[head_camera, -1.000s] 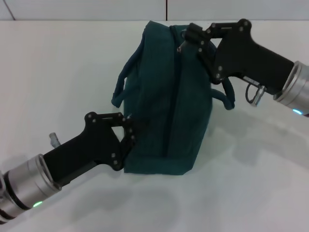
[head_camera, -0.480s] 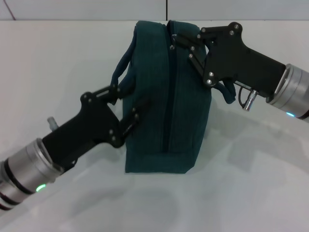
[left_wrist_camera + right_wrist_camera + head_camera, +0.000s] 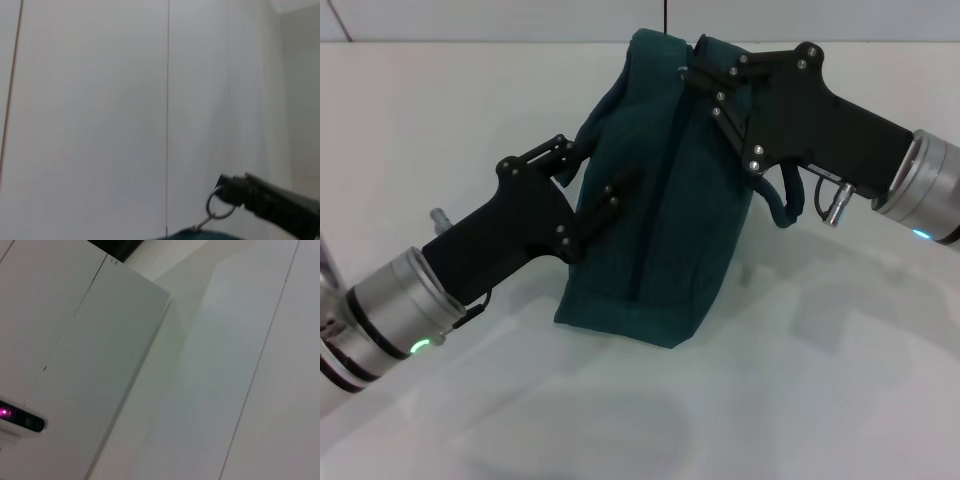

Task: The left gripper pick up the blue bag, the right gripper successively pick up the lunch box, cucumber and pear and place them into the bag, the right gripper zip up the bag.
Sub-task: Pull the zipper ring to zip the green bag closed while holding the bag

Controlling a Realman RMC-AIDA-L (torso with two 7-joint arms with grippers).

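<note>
The blue bag (image 3: 655, 230) stands tilted on the white counter (image 3: 840, 380), its top leaning away from the left arm and its near bottom corner resting on the surface. The left gripper (image 3: 592, 190) presses against the bag's side by the carry strap, its fingers spread, one near the strap and one against the fabric — it looks like a brace rather than a firm grasp. The right gripper (image 3: 705, 85) sits at the top far end of the bag, fingers drawn together at the end of the zip line; the left wrist view shows it holding the zipper ring (image 3: 220, 205) just above the bag's top edge. No lunch box, cucumber or pear shows outside the bag, so I judge the zipping is at or near its end. The risk is tipping: the bag is already off balance, and a further pull on the ring could topple it if the left fingers slide off the soft cloth — or the ring could slip free.
</note>
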